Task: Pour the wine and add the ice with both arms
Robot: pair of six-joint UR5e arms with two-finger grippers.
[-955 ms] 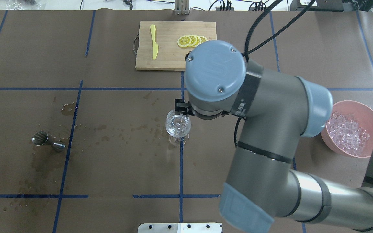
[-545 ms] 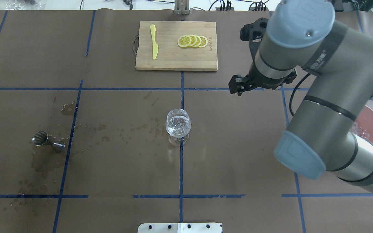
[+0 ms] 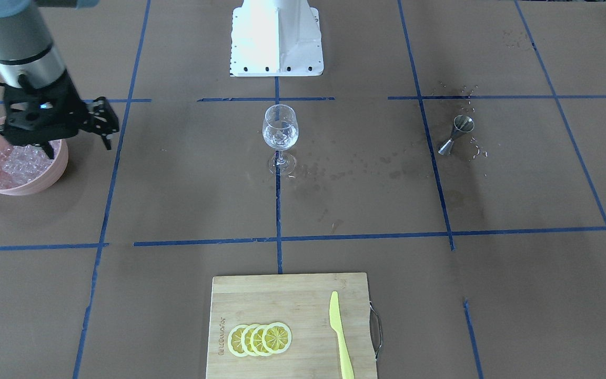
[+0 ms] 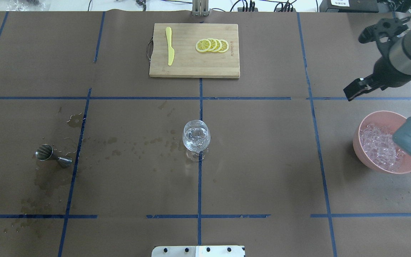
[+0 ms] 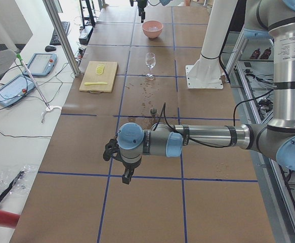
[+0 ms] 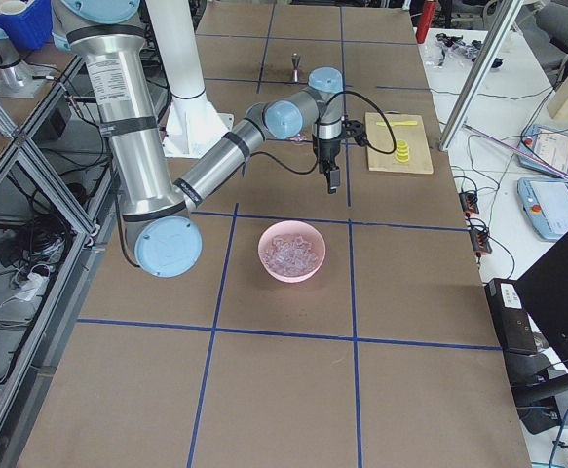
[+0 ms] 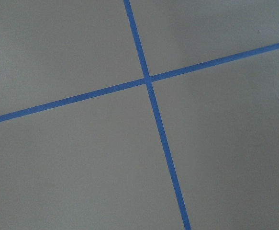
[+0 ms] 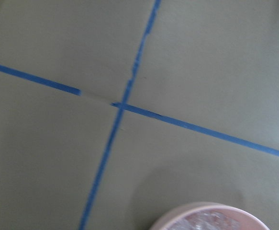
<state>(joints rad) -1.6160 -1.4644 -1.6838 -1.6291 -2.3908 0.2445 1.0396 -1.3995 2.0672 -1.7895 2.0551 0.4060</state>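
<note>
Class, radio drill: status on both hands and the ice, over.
Right hand beside pink bowl, grip unclear; left hand far off, unclear. Ice heaped in bowl. Nothing between them.

Right jaws hang above the surface (image 4: 262, 160). Bowl (image 4: 356, 142) sits near them, to their right and closer to the robot, with ice (image 4: 378, 146) in it. Wine glass (image 4: 196, 137) stands well to their left. Cutting board (image 4: 191, 66) lies beyond the glass, also to their left. On it, lemon slices (image 4: 212, 45) lie nearer the jaws than the knife (image 4: 170, 46). Jigger (image 4: 52, 156) lies between the glass and the left jaws.
</note>
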